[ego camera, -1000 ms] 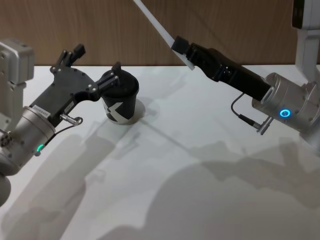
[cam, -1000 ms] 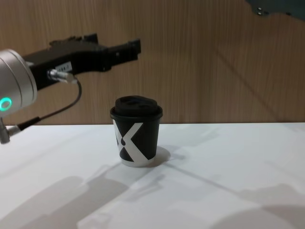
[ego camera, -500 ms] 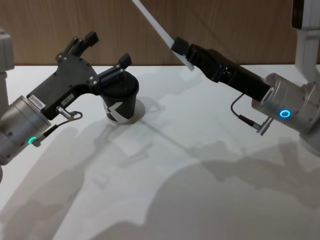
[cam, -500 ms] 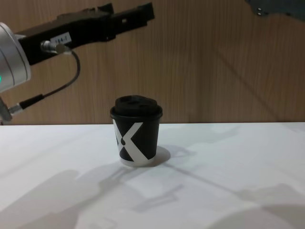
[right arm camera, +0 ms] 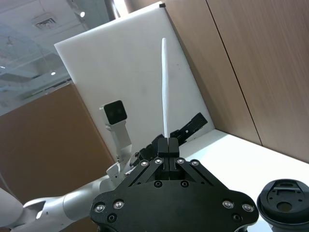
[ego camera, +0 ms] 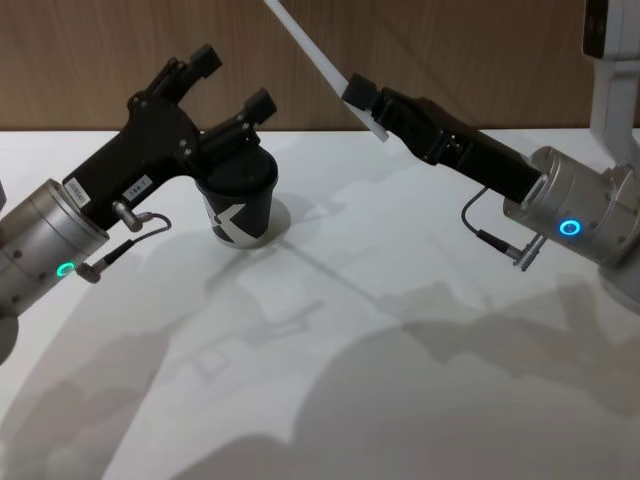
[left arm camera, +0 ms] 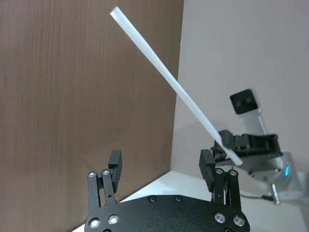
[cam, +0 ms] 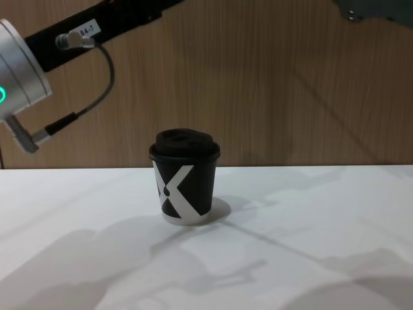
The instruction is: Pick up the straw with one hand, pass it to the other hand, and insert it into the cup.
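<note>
The white straw (ego camera: 308,43) slants up and back, and my right gripper (ego camera: 362,95) is shut on its lower part, high above the table. The right wrist view has the straw (right arm camera: 163,82) rising from the shut right gripper (right arm camera: 166,143). The black cup (ego camera: 240,198) with the white X and domed lid stands on the table, and it is in the chest view (cam: 184,176) too. My left gripper (ego camera: 232,81) is open, raised above and behind the cup, left of the straw. In the left wrist view its open fingers (left arm camera: 115,163) point toward the straw (left arm camera: 169,81).
The white table (ego camera: 400,350) ends at a brown wooden wall behind the cup. The left arm's silver wrist (cam: 22,61) and black cable cross the chest view's upper left. A white upright post (ego camera: 612,70) stands at the far right.
My left gripper has lifted from beside the cup's lid and moved up and right toward the straw, staying open. The right gripper and straw have not moved.
</note>
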Available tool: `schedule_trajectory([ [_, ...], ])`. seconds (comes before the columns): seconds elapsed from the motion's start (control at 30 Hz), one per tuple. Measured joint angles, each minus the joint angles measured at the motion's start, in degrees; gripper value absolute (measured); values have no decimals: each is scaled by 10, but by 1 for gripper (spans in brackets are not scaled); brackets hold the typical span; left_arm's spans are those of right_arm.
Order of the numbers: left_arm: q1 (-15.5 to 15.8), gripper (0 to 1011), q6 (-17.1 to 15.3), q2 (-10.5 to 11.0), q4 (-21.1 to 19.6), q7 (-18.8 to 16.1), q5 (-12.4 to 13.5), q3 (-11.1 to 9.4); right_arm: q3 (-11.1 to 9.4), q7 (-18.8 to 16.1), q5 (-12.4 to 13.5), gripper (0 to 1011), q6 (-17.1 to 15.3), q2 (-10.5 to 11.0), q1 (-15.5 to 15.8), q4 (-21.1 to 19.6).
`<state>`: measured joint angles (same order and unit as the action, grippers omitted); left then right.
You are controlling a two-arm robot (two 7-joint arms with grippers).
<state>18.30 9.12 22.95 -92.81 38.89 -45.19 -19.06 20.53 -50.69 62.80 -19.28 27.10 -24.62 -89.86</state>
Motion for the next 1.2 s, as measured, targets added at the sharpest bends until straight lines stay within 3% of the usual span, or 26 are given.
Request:
schedule_trajectory([
  [0.47,21,1003,-18,-30,50,50,-88,-8,0,0,0,4,0,0,0,0],
  [1.2,47,1003,-20,-52,99,99,-134,-28,0,0,0,4,0,0,0,0],
])
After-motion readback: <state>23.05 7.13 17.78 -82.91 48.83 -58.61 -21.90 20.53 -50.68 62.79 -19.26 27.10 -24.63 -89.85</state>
